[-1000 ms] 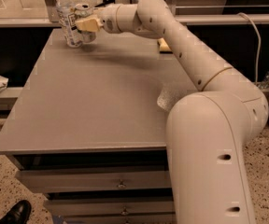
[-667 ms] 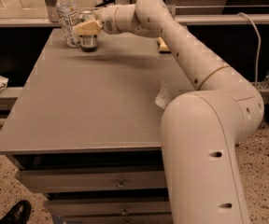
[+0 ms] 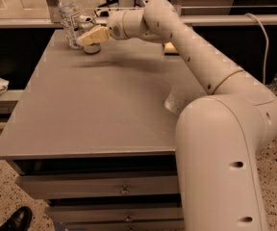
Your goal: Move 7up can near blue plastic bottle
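Note:
The blue plastic bottle [image 3: 70,16], clear with a white cap and a white label, stands at the table's far left corner. The 7up can [image 3: 91,48] stands on the table just right of the bottle, a small gap between them. Its silver top shows above my gripper and its base below it; its middle is hidden. My gripper [image 3: 92,35] reaches in from the right at the end of the long white arm and is open at the can's middle.
A yellow sponge [image 3: 170,47] lies at the table's far edge, behind the arm. The grey table [image 3: 95,114] has drawers under its front edge. My white base [image 3: 220,162] stands at the table's right. A shoe [image 3: 15,220] shows at bottom left.
The gripper and the can have shifted slightly right and down, from against the bottle to the table just beside it.

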